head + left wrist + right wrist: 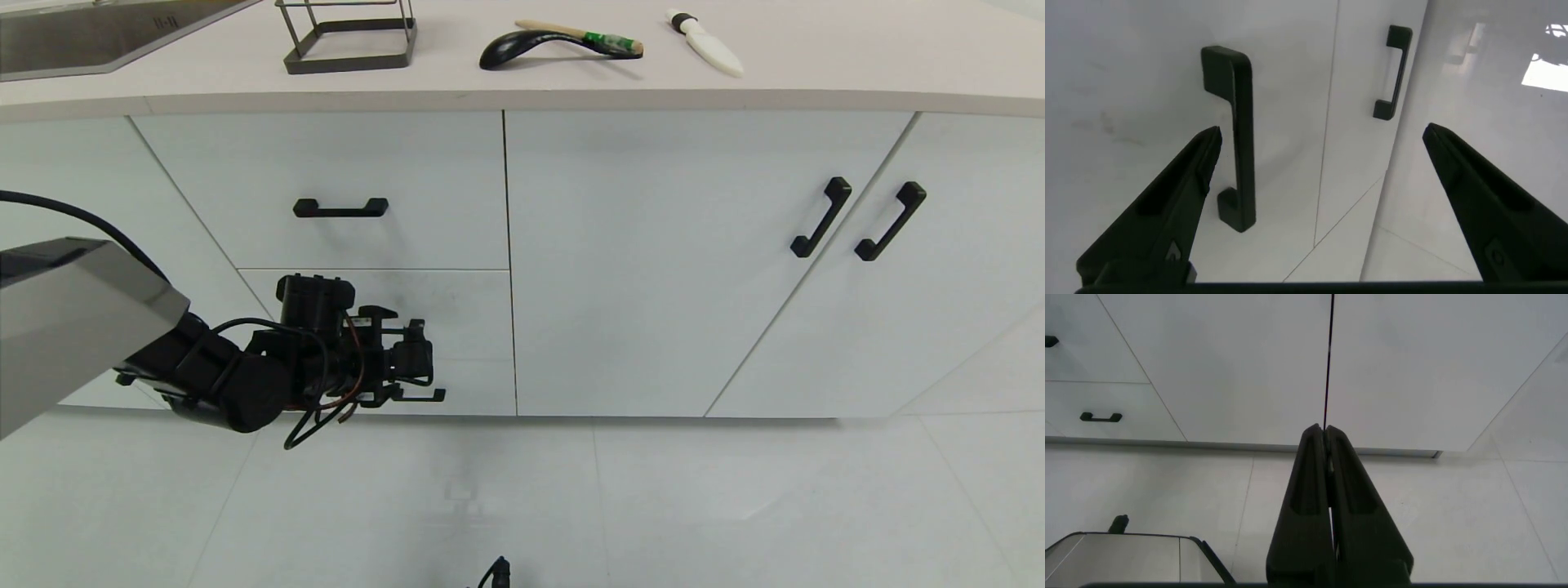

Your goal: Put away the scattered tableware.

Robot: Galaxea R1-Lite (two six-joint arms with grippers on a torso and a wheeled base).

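On the counter at the back lie a black spoon [522, 47], a wooden-handled utensil with a green label [584, 34] resting across it, and a white knife with a black band [704, 42]. My left gripper [424, 363] is low in front of the lower drawer [465, 327], open. In the left wrist view the left gripper [1319, 175] has the upper drawer's black handle [1237, 147] between its spread fingers, close to one finger [1167, 212]. My right gripper [1328, 434] is shut on nothing and points at the seam between cabinet fronts.
A black wire rack [349, 41] stands on the counter beside the sink [90, 37]. In the head view the upper drawer handle [340, 207] is above my left gripper. Two cabinet door handles [820, 216] [890, 220] are at the right. White tiled floor [653, 506] spreads below.
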